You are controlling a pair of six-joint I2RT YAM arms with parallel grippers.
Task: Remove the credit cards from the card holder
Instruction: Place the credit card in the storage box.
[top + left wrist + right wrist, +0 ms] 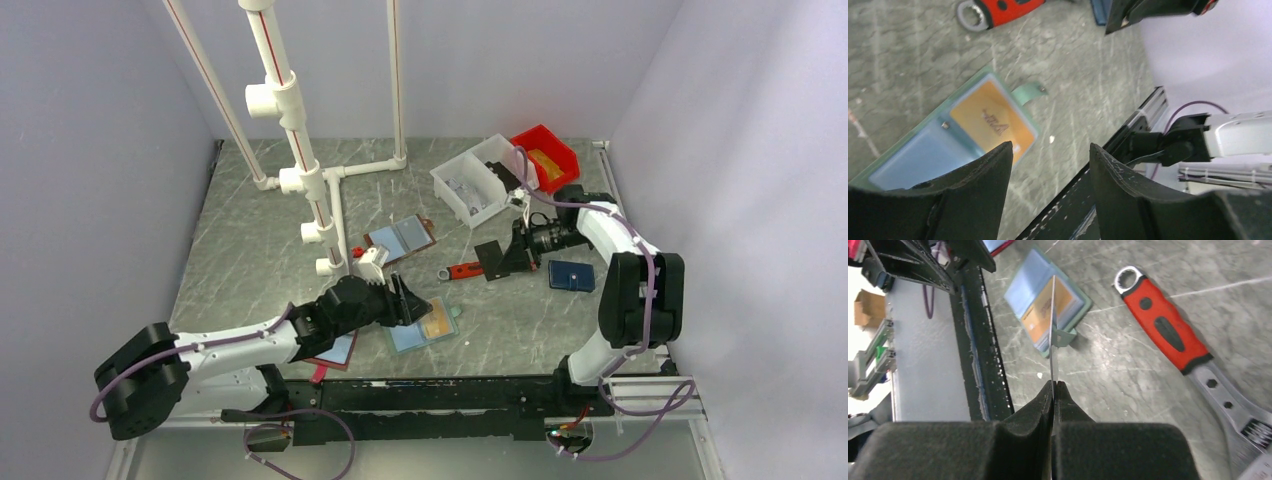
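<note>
Grey marbled table [250, 250], flat, matte. White plastic pipe frame [300, 180] stands at the back left. White bin [470, 185] and red bin [548, 155] sit back right, both rectangular.

Holder [425, 325] lies open and flat at front centre, near the front rail: two blue-grey panels, translucent mint edges, small strap tab [1025, 92] sticking out to one side. Orange-tan card [988, 120], glossy, is still in one panel.

Wrench [1163, 325], red grip with bare metal ends, lies on the table between the holder and the right arm.

Left gripper [1050, 150] hovers well above the holder, black fingers spread apart, nothing between them.

Right gripper [1054, 385] is pinched tight on a thin dark card [1053, 315], seen edge-on as a sliver, held up off the table away from the holder.
</note>
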